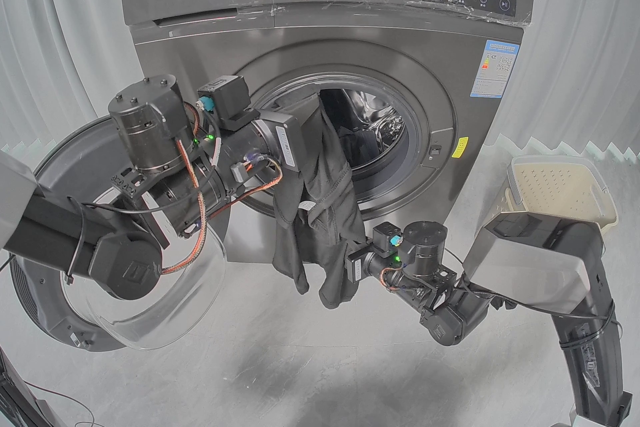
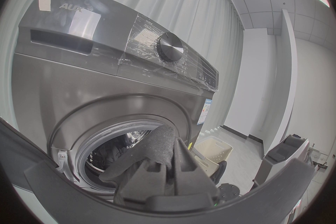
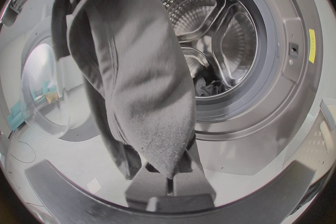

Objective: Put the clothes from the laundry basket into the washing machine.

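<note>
A dark garment (image 1: 320, 195) hangs in front of the washing machine (image 1: 400, 48), at the left rim of its open drum (image 1: 373, 121). At the garment's top my left gripper (image 2: 170, 165) is shut on the cloth, level with the drum opening. My right gripper (image 1: 350, 266) is below it, shut on the garment's lower hem (image 3: 164, 151) near the floor. Another dark piece of clothing (image 3: 206, 87) lies at the bottom of the drum. The cream laundry basket (image 1: 560, 188) stands on the floor to the right of the machine.
The machine's round door (image 1: 133, 308) is swung wide open to the left, under my left arm. Grey floor (image 1: 300, 368) lies open in front of the machine. Curtains hang behind and beside it.
</note>
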Robot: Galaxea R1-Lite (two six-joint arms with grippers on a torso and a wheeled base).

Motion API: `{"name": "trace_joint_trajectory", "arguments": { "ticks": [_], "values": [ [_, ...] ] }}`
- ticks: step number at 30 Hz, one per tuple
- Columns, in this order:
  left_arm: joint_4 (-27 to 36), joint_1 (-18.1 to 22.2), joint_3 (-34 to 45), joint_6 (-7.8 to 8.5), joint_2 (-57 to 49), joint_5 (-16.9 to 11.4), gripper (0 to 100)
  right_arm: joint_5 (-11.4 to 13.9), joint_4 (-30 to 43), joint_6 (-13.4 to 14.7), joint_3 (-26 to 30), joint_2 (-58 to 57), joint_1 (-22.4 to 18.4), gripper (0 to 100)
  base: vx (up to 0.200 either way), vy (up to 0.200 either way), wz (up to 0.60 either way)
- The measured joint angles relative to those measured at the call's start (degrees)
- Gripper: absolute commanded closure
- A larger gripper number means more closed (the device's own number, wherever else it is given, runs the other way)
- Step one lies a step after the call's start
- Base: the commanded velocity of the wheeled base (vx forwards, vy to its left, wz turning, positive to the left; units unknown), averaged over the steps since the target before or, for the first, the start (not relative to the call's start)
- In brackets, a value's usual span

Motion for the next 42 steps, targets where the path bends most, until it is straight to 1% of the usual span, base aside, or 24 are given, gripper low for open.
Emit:
{"name": "trace_joint_trajectory", "arguments": {
  "ticks": [6, 11, 15, 18, 20, 21, 22, 24, 25, 28, 30, 33, 37, 40, 42],
  "values": [
    [-0.06, 0.52, 0.12, 0.27, 0.00, 0.00, 100, 2.13, -0.83, 0.01, 3.72, -4.52, -0.67, 100, 0.000, 0.000, 0.00],
    [-0.73, 1.57, 0.78, 0.38, -0.20, 0.00, 100, 4.18, -2.44, 0.04, 5.64, -7.44, -2.40, 100, 0.000, 0.000, 0.00],
    [-1.43, 2.58, 1.82, 0.39, -0.39, 0.00, 100, 6.28, -3.62, 0.00, 8.97, -9.84, -4.06, 100, 0.000, 0.000, 0.00],
    [-2.08, 3.63, 2.51, 0.38, -0.50, 0.00, 100, 9.57, -4.66, -0.07, 12.56, -11.93, -5.49, 100, 0.000, 0.000, 0.00],
    [-2.74, 4.22, 2.95, 0.28, -0.55, 0.00, 100, 12.63, -5.95, -0.16, 15.31, -13.40, -6.75, 100, 0.000, 0.000, 0.00],
    [-3.07, 4.52, 3.17, 0.24, -0.57, -0.02, 100, 13.64, -6.57, -0.21, 16.42, -13.95, -7.31, 100, 0.000, 0.000, 0.00],
    [-3.36, 4.83, 3.39, 0.17, -0.57, 0.00, 100, 14.52, -7.36, -0.32, 17.74, -14.58, -8.08, 100, 0.000, 0.000, 0.00],
    [-3.72, 5.25, 3.67, 0.11, -0.59, 0.02, 100, 15.09, -8.06, -0.43, 19.24, -15.26, -9.09, 100, 0.000, 0.000, 0.00],
    [-3.78, 5.27, 3.75, 0.09, -0.59, 0.02, 100, 15.18, -8.16, -0.46, 19.64, -15.43, -9.35, 0, 0.000, 0.000, 0.00],
    [-3.80, 5.25, 3.75, 0.06, -0.61, 0.02, 100, 14.98, -8.24, -0.49, 20.07, -15.21, -9.63, 0, 0.000, 0.000, 0.00],
    [-3.83, 4.82, 3.58, 0.05, -0.63, 0.02, 100, 13.86, -8.16, -0.46, 19.65, -14.54, -9.70, 0, 0.000, 0.000, 0.00],
    [-3.80, 4.11, 3.45, 0.02, -0.68, 0.07, 100, 11.43, -7.86, -0.43, 17.19, -12.64, -9.59, 0, 0.000, 0.000, 0.00],
    [-3.83, 2.86, 3.32, 0.02, -0.72, 0.66, 100, 9.42, -6.99, -0.40, 12.29, -9.34, -9.68, 0, 0.000, 0.000, 0.00],
    [-3.83, 1.97, 3.28, 0.02, -0.77, 1.06, 100, 6.86, -5.73, -0.38, 8.79, -6.62, -9.95, 0, 0.000, 0.000, 0.00],
    [-3.85, 1.38, 3.28, 0.05, -0.79, 1.17, 100, 6.06, -5.18, -0.38, 7.35, -5.29, -9.98, 0, 0.000, 0.000, 0.00]
  ]
}}
